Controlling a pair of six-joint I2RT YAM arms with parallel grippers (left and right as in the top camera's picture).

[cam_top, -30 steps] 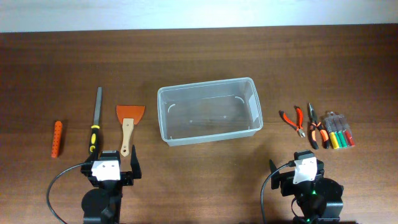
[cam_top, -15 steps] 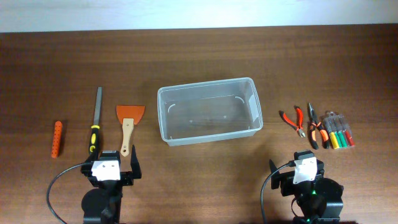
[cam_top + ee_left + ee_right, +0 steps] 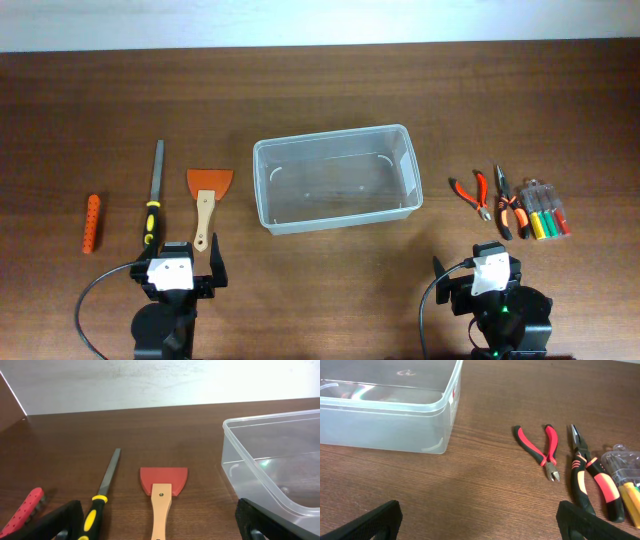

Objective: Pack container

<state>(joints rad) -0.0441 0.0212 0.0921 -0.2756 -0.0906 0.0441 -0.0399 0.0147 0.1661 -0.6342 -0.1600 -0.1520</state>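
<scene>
Found at the opening step, nothing packed, with container empty mid-counter, left end effector and right end effector spread and idle; next calls for reaching to pinch scraper or cutters.

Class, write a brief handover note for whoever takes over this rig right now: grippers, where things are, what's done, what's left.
Left gripper and right gripper: fingers open, empty, at the near table edge.
Container: mid-table, nothing in it.
On its left: scraper, file, orange ridged piece.
On its right: cutters, pliers, bit case.
Done: nothing packed.
Left: presumably all six items go in.
</scene>
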